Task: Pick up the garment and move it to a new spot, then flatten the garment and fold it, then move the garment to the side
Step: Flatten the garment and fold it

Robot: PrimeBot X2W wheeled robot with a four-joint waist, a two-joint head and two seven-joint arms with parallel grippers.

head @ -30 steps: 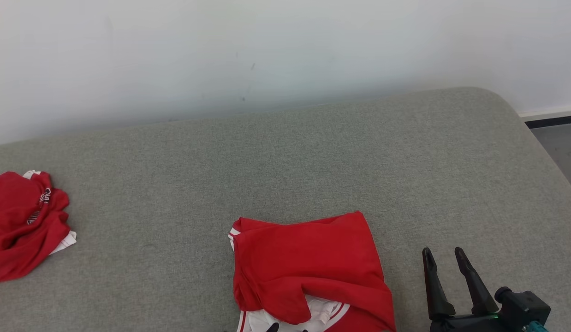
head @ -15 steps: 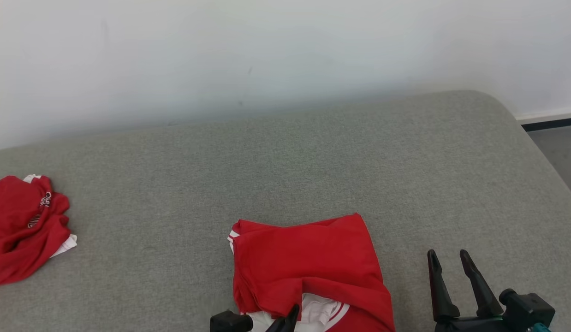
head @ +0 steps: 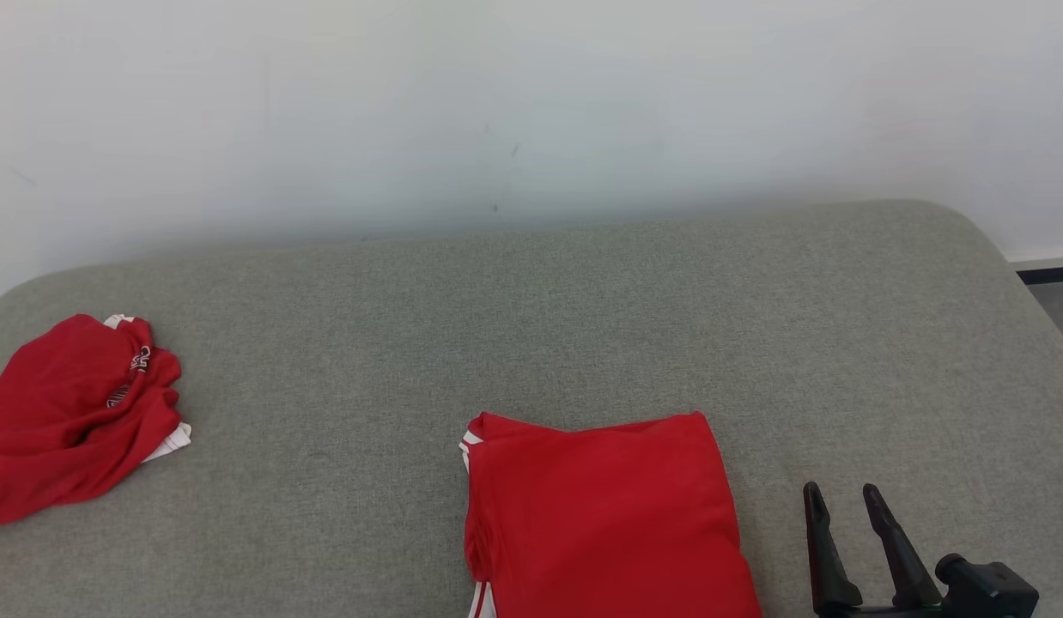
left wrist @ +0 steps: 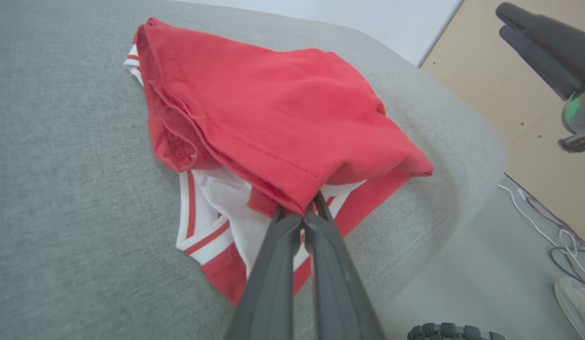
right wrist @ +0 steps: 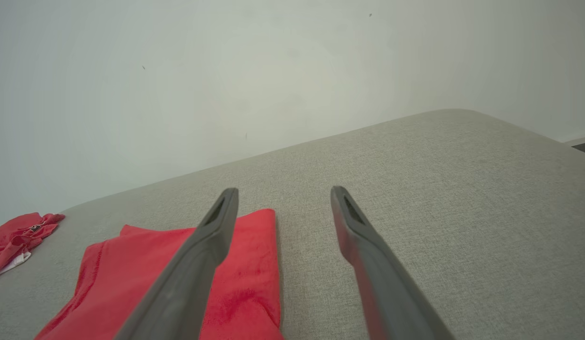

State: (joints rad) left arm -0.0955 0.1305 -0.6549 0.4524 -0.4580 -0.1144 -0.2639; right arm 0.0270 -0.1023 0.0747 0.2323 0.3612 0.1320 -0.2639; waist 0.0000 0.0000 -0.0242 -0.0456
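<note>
Two grippers: left gripper (left wrist: 303, 213) closed, pinching the near red hem of the garment (left wrist: 273, 108); right gripper (head: 841, 491) spread wide, holding nothing, near its right edge. Looks folded already, at the front middle of the grey cushion (head: 583, 300); left to do, probably, the move aside. From the left wrist, white striped layers under the fold; from the head, a plain red rectangle and, farther left, a crumpled red heap (head: 68, 412).
</note>
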